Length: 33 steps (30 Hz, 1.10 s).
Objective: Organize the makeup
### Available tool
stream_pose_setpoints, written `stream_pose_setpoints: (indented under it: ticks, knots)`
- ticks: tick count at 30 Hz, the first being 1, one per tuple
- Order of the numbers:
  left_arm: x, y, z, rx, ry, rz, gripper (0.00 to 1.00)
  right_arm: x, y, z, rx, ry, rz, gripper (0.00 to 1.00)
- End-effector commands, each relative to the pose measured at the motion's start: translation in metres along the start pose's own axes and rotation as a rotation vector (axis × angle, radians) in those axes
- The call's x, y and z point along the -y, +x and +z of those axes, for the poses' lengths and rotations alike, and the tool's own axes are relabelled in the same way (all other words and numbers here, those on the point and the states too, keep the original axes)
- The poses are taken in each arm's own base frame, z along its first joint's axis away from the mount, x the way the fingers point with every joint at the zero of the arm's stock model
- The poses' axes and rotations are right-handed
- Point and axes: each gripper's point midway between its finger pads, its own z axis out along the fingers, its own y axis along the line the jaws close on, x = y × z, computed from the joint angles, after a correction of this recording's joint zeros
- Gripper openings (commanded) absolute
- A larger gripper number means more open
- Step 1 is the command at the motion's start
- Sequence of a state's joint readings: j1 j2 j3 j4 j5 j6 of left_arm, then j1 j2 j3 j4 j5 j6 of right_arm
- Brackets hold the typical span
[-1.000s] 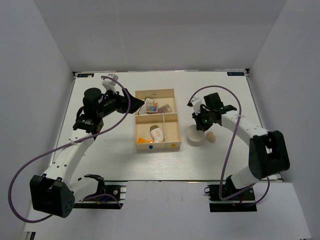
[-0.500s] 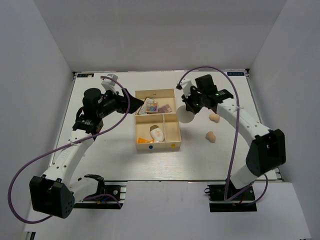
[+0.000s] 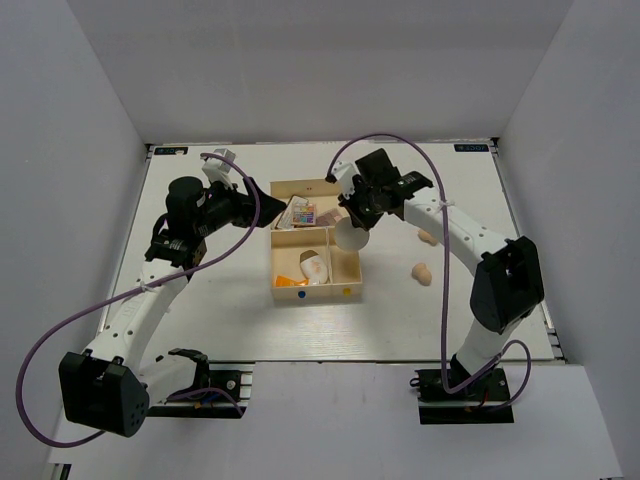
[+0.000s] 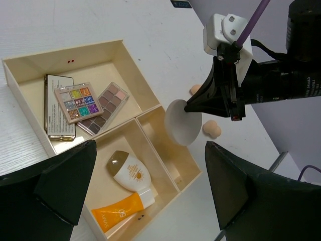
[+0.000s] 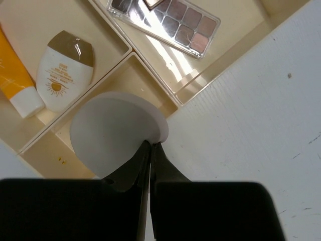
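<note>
Right gripper [image 5: 151, 146] pinching round puff [image 5: 113, 133] — over tray [image 3: 310, 183], narrow compartment.

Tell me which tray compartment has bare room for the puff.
The narrow right compartment below the puff looks bare. The back one is crowded with palettes; the front-left holds a white bottle and orange tube.

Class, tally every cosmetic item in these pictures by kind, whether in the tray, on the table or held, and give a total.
Open palettes: 2 (multicoloured palette, brownish palette)
Closed flat case: 1
White bottle with brown cap: 1
Orange tube: 1
Round puff, held in the right pincer: 1
Peach sponges: 2
Total: 8
</note>
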<state>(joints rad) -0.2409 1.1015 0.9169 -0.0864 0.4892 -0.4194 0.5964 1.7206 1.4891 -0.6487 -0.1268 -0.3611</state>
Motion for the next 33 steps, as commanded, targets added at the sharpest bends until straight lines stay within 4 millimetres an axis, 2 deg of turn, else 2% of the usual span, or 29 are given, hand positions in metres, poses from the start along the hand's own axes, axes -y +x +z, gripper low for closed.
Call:
stream_pose_setpoints:
  ticks: [1, 8, 10, 14, 25, 32, 33]
  knots:
    - [0.012, -0.019, -0.006, 0.042, 0.013, 0.036, 0.98, 0.004, -0.004, 0.000, -0.023, 0.058, 0.044, 0.00]
    - [0.010, -0.019, -0.006, 0.043, 0.005, 0.036, 0.98, -0.002, -0.002, 0.010, -0.048, 0.083, 0.081, 0.00]
    - [0.010, -0.019, -0.006, 0.044, 0.002, 0.035, 0.98, 0.003, -0.001, 0.010, -0.055, 0.131, 0.089, 0.00]
    - [0.010, -0.019, -0.006, 0.046, 0.002, 0.035, 0.98, 0.000, 0.001, 0.013, -0.056, 0.141, 0.082, 0.01]
    - [0.009, -0.020, -0.006, 0.047, -0.004, 0.034, 0.98, -0.001, 0.010, 0.027, -0.102, 0.154, 0.073, 0.26]
    - [0.009, -0.020, -0.007, 0.047, -0.004, 0.034, 0.98, -0.012, 0.008, 0.026, -0.095, 0.097, 0.066, 0.47]
    - [0.009, -0.020, -0.007, 0.048, -0.006, 0.037, 0.98, -0.013, 0.007, 0.025, -0.093, 0.095, 0.065, 0.47]
